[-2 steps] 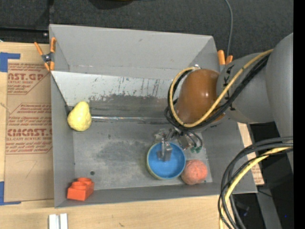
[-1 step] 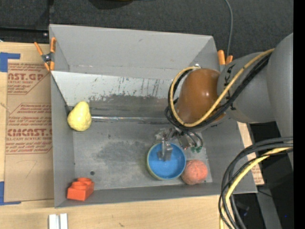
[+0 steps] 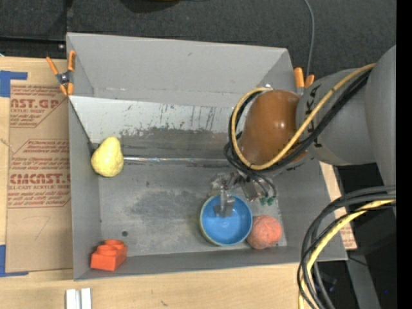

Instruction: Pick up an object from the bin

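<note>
My gripper (image 3: pixel 225 203) reaches down into a blue round bowl (image 3: pixel 225 223) lying near the bin's front right. One finger dips into the bowl's hollow. A pinkish-orange ball (image 3: pixel 264 232) rests against the bowl's right side, close to the gripper.
A yellow pear-shaped thing (image 3: pixel 107 158) lies against the bin's left wall. An orange toy brick (image 3: pixel 108 255) sits in the front left corner. The arm with its brown dome and yellow-black cables hangs over the bin's right side.
</note>
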### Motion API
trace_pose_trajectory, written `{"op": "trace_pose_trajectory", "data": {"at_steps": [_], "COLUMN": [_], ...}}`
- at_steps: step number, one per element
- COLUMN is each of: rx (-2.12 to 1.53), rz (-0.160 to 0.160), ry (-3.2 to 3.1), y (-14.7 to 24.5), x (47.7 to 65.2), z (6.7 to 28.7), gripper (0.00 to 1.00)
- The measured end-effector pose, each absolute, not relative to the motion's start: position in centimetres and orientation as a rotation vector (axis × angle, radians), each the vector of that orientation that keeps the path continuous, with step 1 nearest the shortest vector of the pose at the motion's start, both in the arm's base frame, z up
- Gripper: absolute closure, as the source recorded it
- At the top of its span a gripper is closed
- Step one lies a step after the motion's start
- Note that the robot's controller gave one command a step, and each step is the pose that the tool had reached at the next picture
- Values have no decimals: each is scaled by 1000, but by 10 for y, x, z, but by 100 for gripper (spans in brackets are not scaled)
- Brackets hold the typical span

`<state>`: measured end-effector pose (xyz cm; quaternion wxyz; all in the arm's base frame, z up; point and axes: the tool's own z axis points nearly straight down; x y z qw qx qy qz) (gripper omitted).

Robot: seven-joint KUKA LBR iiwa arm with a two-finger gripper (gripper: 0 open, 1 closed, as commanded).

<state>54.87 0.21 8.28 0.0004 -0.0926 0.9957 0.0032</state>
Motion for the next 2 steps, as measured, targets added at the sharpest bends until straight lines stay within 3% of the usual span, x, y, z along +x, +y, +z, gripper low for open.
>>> {"op": "trace_pose_trajectory", "data": {"at_steps": [2], "rx": [-289], "rz": [8], "ry": [3125], "y": [2], "x": [549], "z": [124], "gripper": [100]}}
